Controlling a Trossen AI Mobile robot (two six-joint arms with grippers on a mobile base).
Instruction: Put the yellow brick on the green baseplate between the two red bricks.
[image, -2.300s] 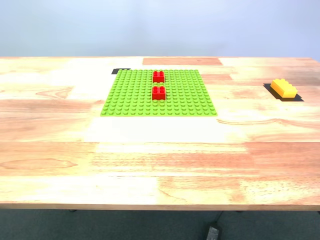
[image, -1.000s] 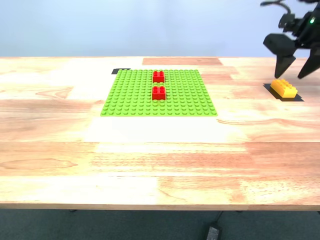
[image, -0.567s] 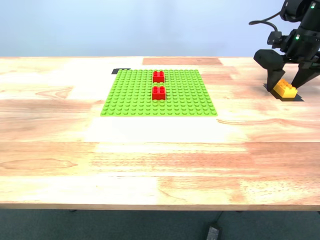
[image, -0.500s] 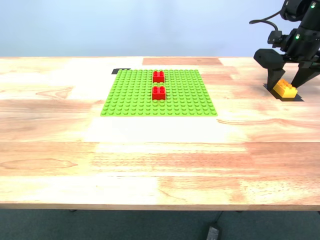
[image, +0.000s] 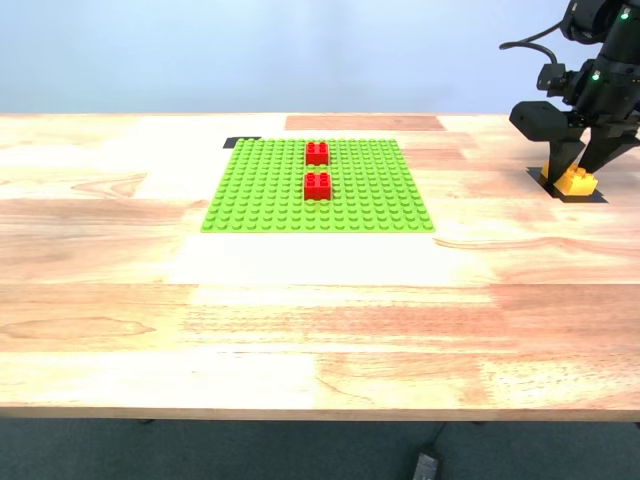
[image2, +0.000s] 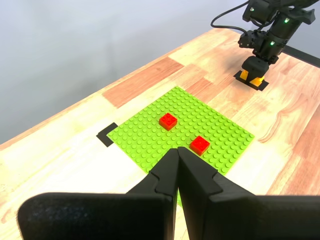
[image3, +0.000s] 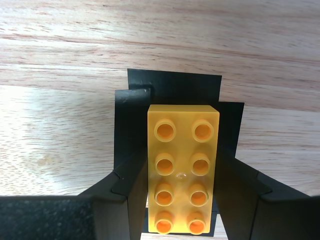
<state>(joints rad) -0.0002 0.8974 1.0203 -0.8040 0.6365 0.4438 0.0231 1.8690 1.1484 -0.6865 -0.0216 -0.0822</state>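
Two jaws of my second gripper (image3: 182, 200) straddle the yellow brick (image3: 183, 169), pressed to its long sides, on its black mat. My first gripper (image2: 177, 172) idles, pinched closed. Next: lift, carry toward the green baseplate (image: 270, 195), seat between the two red bricks (image: 317, 168).

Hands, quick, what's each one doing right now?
First hand: shut, empty, off the table.
Second hand: fingers on both long sides of the yellow brick; grip not confirmed.
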